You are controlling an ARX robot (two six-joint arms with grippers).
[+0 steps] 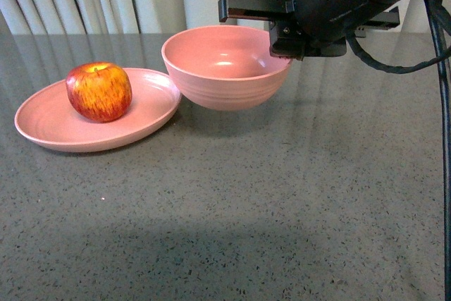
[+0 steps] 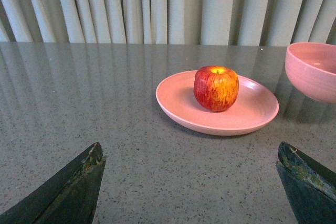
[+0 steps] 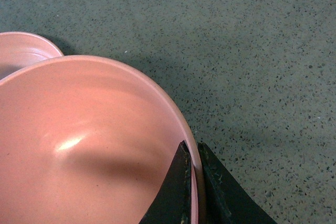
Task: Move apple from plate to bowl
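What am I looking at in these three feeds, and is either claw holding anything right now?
These are three cameras on one two-armed robot. The front view looks from its body across the grey table: the apple sits on the plate, beside the empty bowl. The left wrist view looks out past the left gripper, open and empty, toward the apple. The right wrist view looks along the right gripper, closed on the bowl's rim, one finger inside, one outside.

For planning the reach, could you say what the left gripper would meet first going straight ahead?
The left gripper would probably meet the near rim of the plate first, then the apple on it; depth is unclear.
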